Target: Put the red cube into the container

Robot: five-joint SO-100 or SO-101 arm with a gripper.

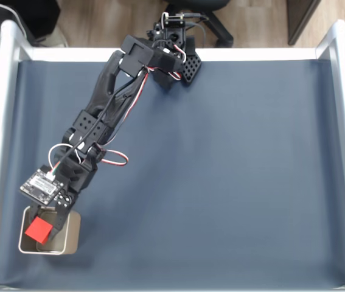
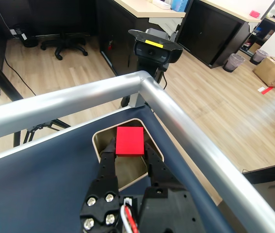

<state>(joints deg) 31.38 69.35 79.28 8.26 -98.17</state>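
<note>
The work surface is a dark blue-grey fabric mat [image 1: 233, 170] bordered by a rounded silver metal rail frame [image 2: 186, 121]. The floor is light wood-grain plank flooring [image 2: 215, 92]. A black webcam on a stand [image 2: 155, 48] stands just outside the frame corner in the wrist view. Dark cabinets with pale wooden tops [image 2: 215, 29] line the far side. A black star-shaped office chair base [image 2: 62, 46] rests on the floor. A brown cardboard box [image 2: 273, 72] and a grey mesh waste bin [image 2: 234, 62] stand near the cabinets.
</note>
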